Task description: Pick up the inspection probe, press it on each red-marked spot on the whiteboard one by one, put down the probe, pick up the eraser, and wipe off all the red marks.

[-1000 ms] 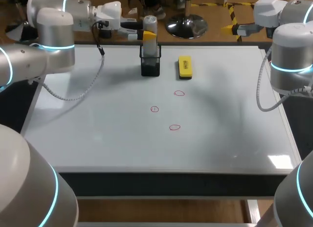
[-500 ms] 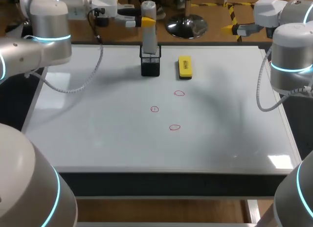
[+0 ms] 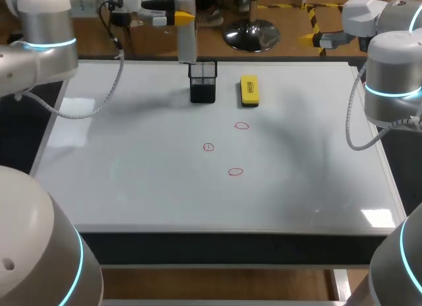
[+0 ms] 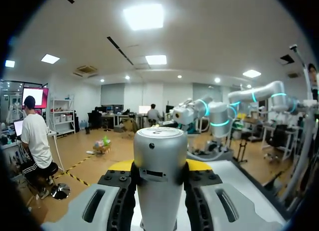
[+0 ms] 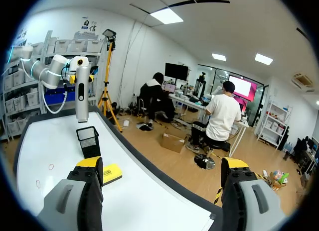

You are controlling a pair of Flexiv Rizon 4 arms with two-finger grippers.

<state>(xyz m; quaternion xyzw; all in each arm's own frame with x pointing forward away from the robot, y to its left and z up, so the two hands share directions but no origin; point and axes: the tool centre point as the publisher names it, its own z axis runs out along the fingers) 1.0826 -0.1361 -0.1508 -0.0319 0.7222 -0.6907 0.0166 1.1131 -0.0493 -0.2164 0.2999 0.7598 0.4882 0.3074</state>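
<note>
The inspection probe [image 3: 185, 28], a silver cylinder, hangs upright just above and left of its black mesh holder [image 3: 203, 82], and my left gripper [image 3: 177, 18] is shut on it. In the left wrist view the probe [image 4: 159, 171] fills the gap between the fingers of that gripper [image 4: 159, 167]. Three red marks [image 3: 242, 126] [image 3: 208, 147] [image 3: 235, 172] lie mid-whiteboard. The yellow eraser [image 3: 249, 90] rests right of the holder. My right gripper [image 3: 310, 37] stays open beyond the board's far right corner, holding nothing. From the right wrist view, its gripper [image 5: 162, 164] looks across at the probe [image 5: 82, 94], holder [image 5: 88, 140] and eraser [image 5: 112, 173].
The whiteboard [image 3: 132, 187] covers the tabletop. My left arm's cable [image 3: 109, 98] droops over the board's far left part. My right arm's column [image 3: 392, 82] stands at the right edge.
My left gripper has lifted the probe up out of the mesh holder and carried it a little to the left. The right arm has not moved.
</note>
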